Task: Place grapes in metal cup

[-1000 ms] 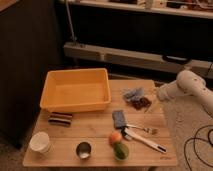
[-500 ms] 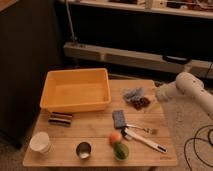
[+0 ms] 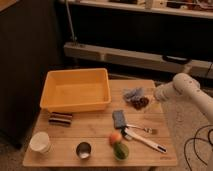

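Camera view shows the reach for the fruit as the step in hand, with nothing picked up yet. The hand (image 3: 157,96) hangs at the right edge of the counter (image 3: 95,131), just beside the grapes (image 3: 140,102). It is spread wide and has hold of nothing. The grapes lie on the wood on the hand's inner side, next to a crumpled grey-blue cloth (image 3: 133,93) that sits just behind them; whether the two touch I cannot tell.

The metal cup (image 3: 83,149) stands upright near the front edge, well apart from the grapes and on the other side of the counter. A white cup (image 3: 41,142) stands to its left. An orange fruit (image 3: 115,137) and a green fruit (image 3: 120,150) sit just to its right. Between grapes and cup lie a blue sponge (image 3: 119,119), a fork (image 3: 142,129) and a white-handled tool (image 3: 145,141). A yellow bin (image 3: 76,89) fills the back left.

The next move, as I judge it, calls for bringing the hand down over the bunch and closing on it without catching the cloth. After that comes a lift high enough to clear the sponge, cutlery and fruits on the way across. The cup's mouth is narrow for such a lumpy bunch, so the drop needs to be well centred
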`<control>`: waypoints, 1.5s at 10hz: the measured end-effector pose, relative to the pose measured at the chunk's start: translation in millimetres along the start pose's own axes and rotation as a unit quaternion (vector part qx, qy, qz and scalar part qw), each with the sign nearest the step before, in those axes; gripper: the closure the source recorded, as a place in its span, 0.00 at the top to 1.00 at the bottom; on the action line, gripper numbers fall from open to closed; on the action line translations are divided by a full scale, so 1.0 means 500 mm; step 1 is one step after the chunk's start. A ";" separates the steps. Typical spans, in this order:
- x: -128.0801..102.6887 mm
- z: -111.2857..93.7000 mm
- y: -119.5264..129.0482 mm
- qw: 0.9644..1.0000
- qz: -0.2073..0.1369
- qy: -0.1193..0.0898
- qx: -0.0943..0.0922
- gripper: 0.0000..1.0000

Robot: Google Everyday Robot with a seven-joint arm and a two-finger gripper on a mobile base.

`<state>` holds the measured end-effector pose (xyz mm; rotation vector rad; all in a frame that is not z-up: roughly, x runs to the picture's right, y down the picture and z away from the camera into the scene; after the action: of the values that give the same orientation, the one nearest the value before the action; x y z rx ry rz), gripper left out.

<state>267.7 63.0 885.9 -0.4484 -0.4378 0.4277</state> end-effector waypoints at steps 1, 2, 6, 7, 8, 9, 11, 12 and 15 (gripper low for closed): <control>0.005 0.002 -0.010 1.000 0.008 0.003 0.005 0.80; 0.010 0.007 -0.019 1.000 0.011 0.008 0.011 0.80; 0.031 0.034 -0.026 1.000 0.012 0.021 0.012 0.80; 0.040 0.045 -0.022 1.000 0.011 0.024 0.007 0.80; 0.045 0.055 -0.022 1.000 0.010 0.026 0.003 0.79; 0.050 0.065 -0.020 1.000 0.010 0.028 -0.003 0.73; 0.061 0.068 -0.019 0.999 0.012 0.034 -0.013 0.54; 0.061 0.067 -0.019 0.999 0.011 0.040 -0.018 0.42; 0.038 0.041 -0.021 0.999 0.019 0.027 -0.039 0.15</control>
<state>276.3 69.7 913.5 -0.5438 -0.3956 0.4359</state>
